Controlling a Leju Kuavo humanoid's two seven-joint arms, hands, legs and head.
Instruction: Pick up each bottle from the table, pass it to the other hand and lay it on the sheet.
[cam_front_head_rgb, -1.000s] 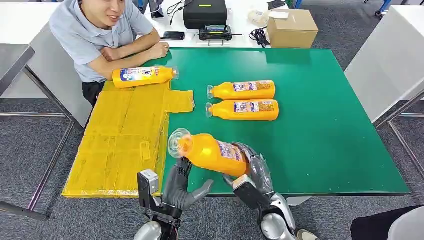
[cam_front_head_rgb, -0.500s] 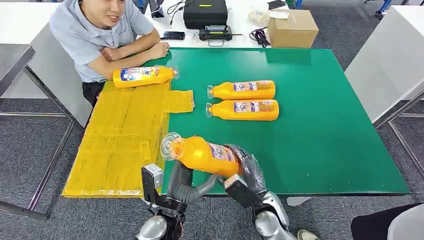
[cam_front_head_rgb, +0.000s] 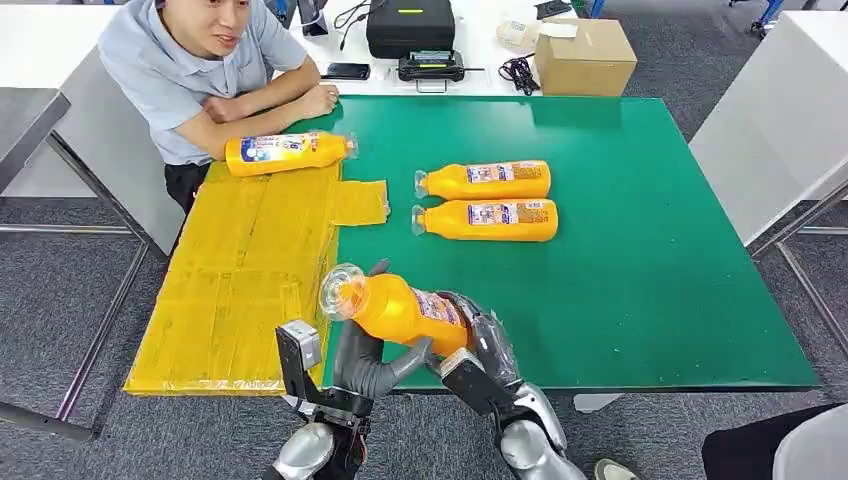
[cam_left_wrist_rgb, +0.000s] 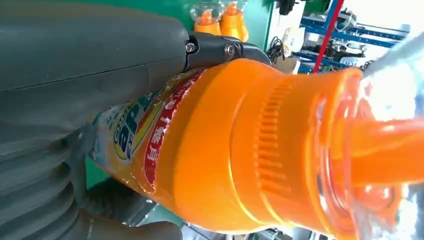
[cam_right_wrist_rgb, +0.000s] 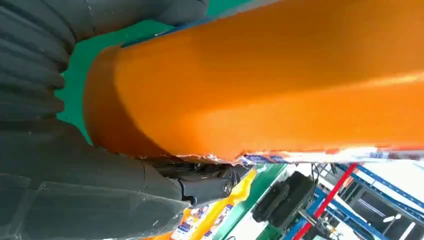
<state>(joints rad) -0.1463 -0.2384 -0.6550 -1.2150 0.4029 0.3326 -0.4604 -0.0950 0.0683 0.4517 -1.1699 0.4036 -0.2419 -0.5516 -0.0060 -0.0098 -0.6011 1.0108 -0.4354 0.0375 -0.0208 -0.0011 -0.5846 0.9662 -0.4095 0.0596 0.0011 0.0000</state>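
Note:
An orange bottle (cam_front_head_rgb: 400, 310) hangs over the green table's (cam_front_head_rgb: 650, 250) near edge, its clear cap toward the yellow sheet (cam_front_head_rgb: 250, 270). My right hand (cam_front_head_rgb: 485, 345) grips its base end. My left hand (cam_front_head_rgb: 362, 365) is open around its shoulder, fingers behind and over it and thumb underneath. The left wrist view shows the bottle (cam_left_wrist_rgb: 240, 150) close under my left hand (cam_left_wrist_rgb: 90, 65). The right wrist view shows its body (cam_right_wrist_rgb: 280, 85) held by my right hand (cam_right_wrist_rgb: 75, 180). Another bottle (cam_front_head_rgb: 285, 153) lies at the sheet's far end. Two more bottles (cam_front_head_rgb: 485, 181) (cam_front_head_rgb: 487, 220) lie on the table.
A person (cam_front_head_rgb: 190, 70) sits at the far left corner, arms resting on the table by the sheet. A cardboard box (cam_front_head_rgb: 585, 57) and a black case (cam_front_head_rgb: 410, 25) stand on the white table behind. A white table (cam_front_head_rgb: 780, 130) stands to the right.
The held bottle has moved a little left toward the sheet. My left hand has risen and come open around the bottle's shoulder, a fingertip now showing above it.

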